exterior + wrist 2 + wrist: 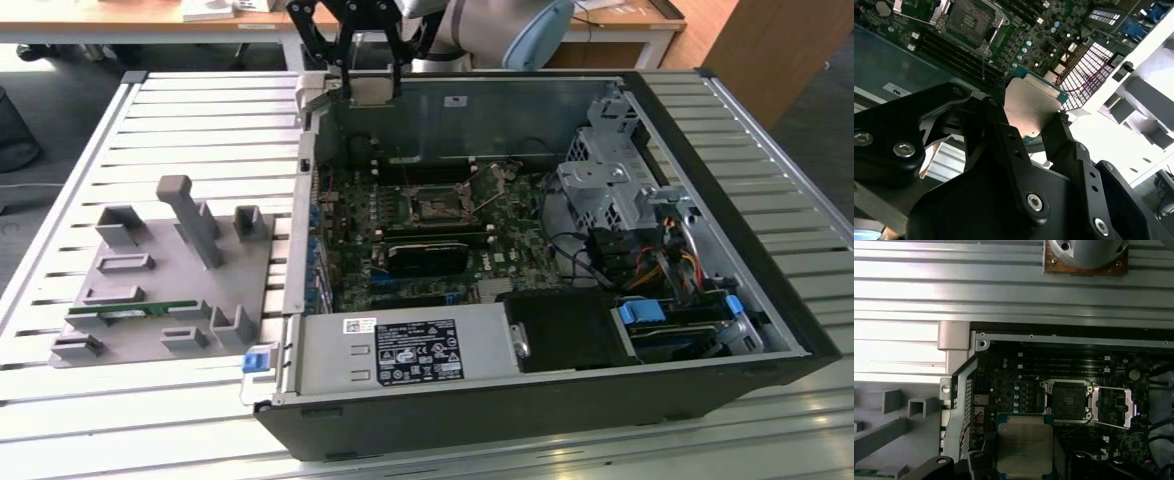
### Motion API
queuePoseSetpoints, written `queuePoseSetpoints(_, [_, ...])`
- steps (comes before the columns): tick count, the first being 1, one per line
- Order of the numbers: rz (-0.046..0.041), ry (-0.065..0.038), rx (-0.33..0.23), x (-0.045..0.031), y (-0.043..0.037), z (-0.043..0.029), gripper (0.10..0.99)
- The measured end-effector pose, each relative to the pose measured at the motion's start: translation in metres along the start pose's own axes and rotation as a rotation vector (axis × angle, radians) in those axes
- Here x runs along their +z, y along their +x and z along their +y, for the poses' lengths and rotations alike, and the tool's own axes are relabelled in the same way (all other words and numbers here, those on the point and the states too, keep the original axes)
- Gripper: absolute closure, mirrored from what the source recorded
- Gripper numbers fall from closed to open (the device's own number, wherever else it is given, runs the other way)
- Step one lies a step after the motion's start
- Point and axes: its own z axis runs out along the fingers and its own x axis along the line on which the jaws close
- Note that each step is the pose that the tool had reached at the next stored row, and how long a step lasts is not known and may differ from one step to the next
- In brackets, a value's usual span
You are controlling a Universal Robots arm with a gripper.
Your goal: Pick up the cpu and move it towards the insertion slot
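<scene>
So the tool (1031, 125) has its two black fingers (1004, 135) clamped on the cpu (1030, 102), pinching the chip by opposite edges with the silvery plate facing the camera in the second wrist view. In the exterior view it hangs above the back wall of the open computer case (747, 300), well apart from the insertion slot (437, 207) on the board below. That socket's frame (1114, 407) is flipped open in the first wrist view. Writing-wise: faint etching on the cpu lid and a white-and-black sticker (414, 352) on the power supply, neither one legible. A grey fixture (167, 290) sits on the slatted worktop (80, 400).
</scene>
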Motion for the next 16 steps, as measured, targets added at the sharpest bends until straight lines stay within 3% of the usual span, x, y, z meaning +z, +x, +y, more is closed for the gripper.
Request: queuePoseSetpoints(16, [0.0, 0.0, 0.0, 0.0001, -0.0276, 0.0036, 0.545])
